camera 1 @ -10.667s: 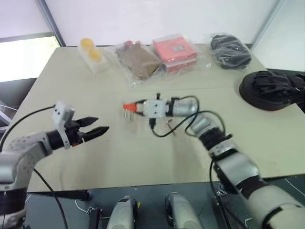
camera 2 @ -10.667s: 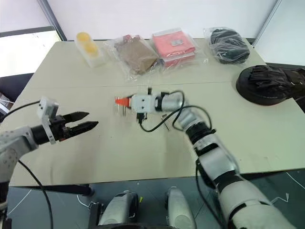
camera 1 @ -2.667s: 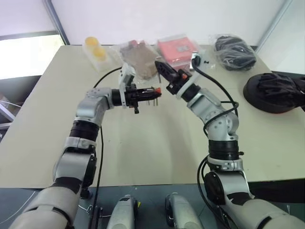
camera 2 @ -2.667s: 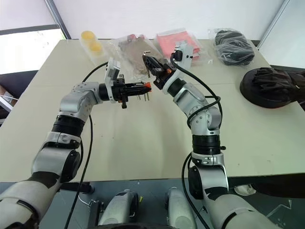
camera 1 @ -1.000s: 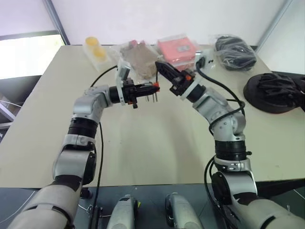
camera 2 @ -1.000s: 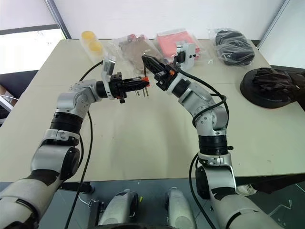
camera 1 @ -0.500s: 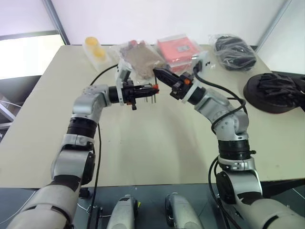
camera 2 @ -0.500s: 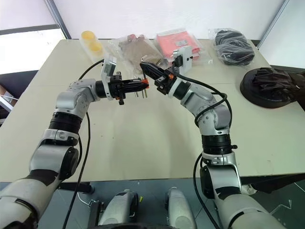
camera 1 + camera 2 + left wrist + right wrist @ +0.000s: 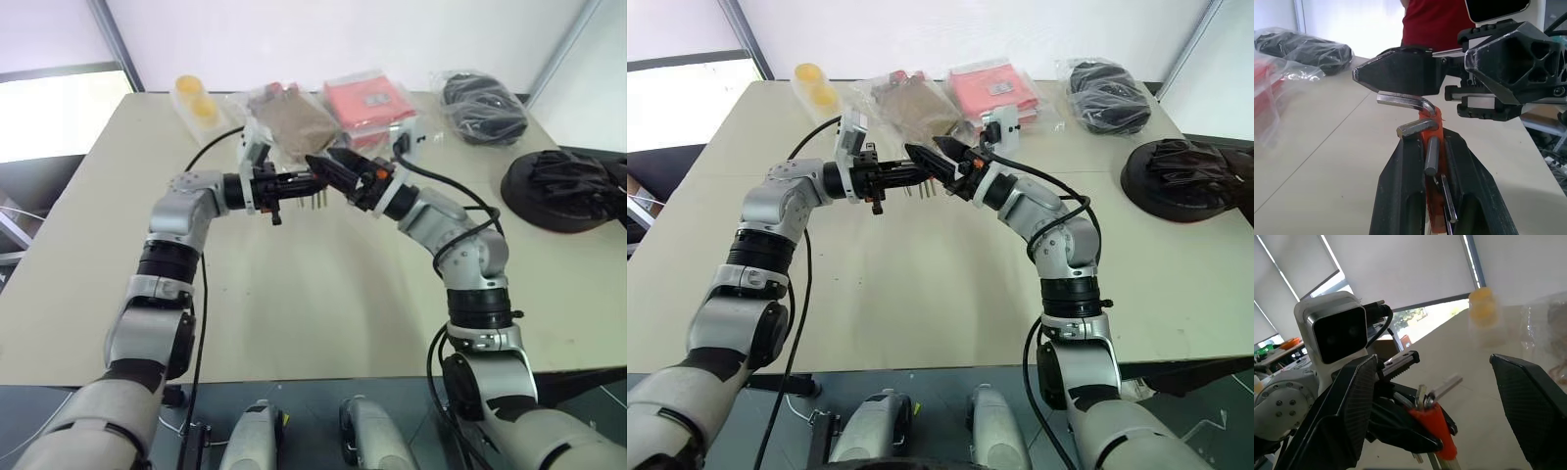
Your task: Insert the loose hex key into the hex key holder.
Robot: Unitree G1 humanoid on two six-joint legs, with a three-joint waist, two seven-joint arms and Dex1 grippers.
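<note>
Your left gripper [image 9: 1426, 161] is clamped on the hex key holder [image 9: 1428, 128], held up in the air above the table [image 9: 323, 284], and everything else sits around that red block. The loose hex key [image 9: 1406, 102] lies at the holder's top end, its bend right against the red plastic and its short leg jutting sideways under one finger of your right gripper [image 9: 1437, 396]. That gripper's fingers stand wide apart on either side of the holder, gripping nothing. From these views you cannot tell whether the key is seated in a slot or merely resting on the block. If it is only resting there, any tilt or shake of the holder could let it slide off and drop to the table below. The black finger just above the key is a second risk: drawing the right gripper back carelessly could catch the short leg and lever the key out. A hard nudge against the holder could also shift it in the left grip.
</note>
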